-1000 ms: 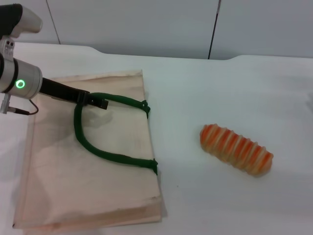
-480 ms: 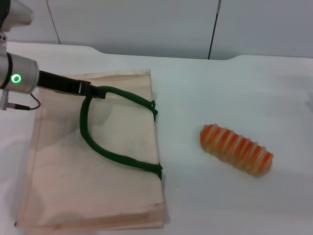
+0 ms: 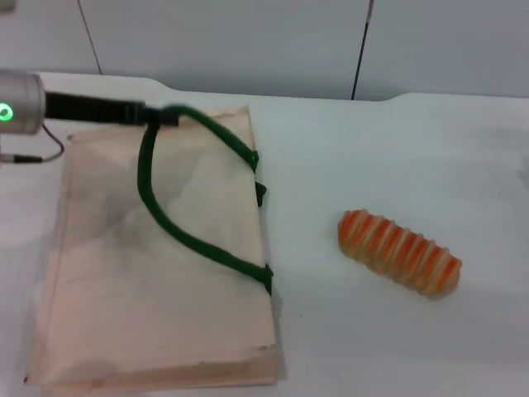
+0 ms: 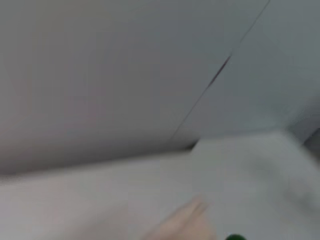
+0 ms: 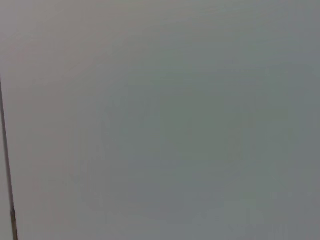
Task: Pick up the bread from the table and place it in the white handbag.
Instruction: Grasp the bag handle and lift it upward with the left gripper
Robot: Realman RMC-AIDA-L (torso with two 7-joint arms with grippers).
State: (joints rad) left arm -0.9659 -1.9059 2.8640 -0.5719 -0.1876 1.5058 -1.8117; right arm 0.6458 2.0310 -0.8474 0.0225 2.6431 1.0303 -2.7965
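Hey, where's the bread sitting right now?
In the head view the bread lies on the table on the robot's right, apart from the white handbag, whose green handle the left gripper holds.

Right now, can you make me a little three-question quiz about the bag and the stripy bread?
1. True or false: the bread is already inside the white handbag.
2. What is the left gripper holding? A) the bread B) the bag's green handle C) nothing
3. Fill in: the bread lies on the table, to the robot's ______ of the bag.

Key
1. False: it lies on the table, apart from the bag.
2. B: it is shut on the top of the handle loop, lifted above the bag.
3. Right.
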